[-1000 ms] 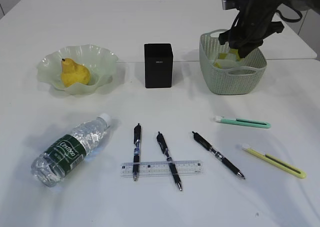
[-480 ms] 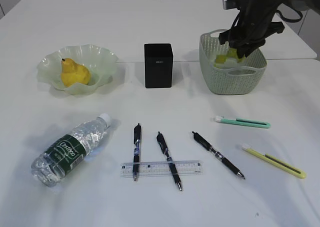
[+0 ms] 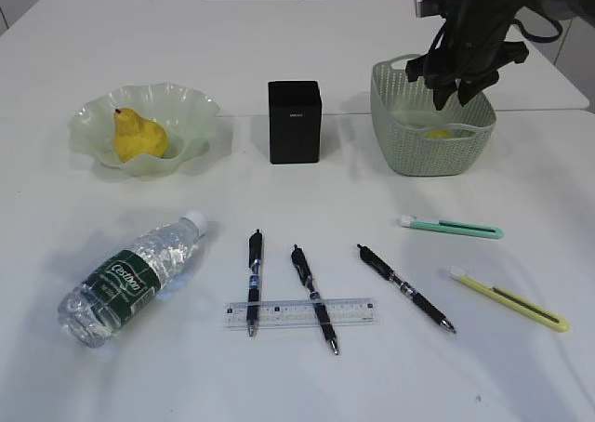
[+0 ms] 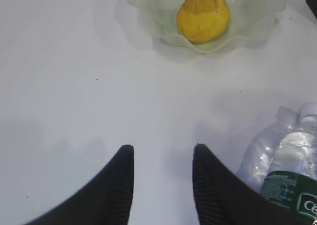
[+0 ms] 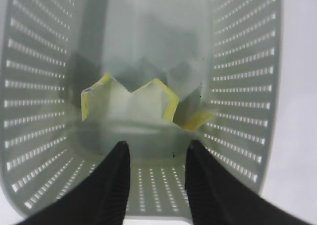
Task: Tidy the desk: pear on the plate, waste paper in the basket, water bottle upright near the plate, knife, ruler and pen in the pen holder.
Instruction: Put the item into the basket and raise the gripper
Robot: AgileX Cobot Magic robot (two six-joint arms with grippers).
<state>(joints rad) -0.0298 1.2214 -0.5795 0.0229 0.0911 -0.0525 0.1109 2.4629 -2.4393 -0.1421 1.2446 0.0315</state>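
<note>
Yellow-edged waste paper [image 5: 130, 105] lies in the basket [image 3: 432, 143], under the right gripper [image 5: 154, 150], whose jaws stand apart and empty. The water bottle [image 4: 285, 165] lies on its side just right of the left gripper [image 4: 162, 158], also parted, which is the nearer arm.

Basket [image 5: 237, 76] below right gripper [image 5: 154, 150]: perforated sage-green plastic, matt. Paper [image 5: 131, 103] inside: creased, yellow-edged. Gripper fingers [image 5: 111, 185]: black, ribbed. Plate [image 3: 191, 106]: translucent, glossy glass.

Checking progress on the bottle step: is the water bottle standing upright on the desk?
No: the water bottle lies on its side on the desk, cap pointing toward the pen holder.
</note>
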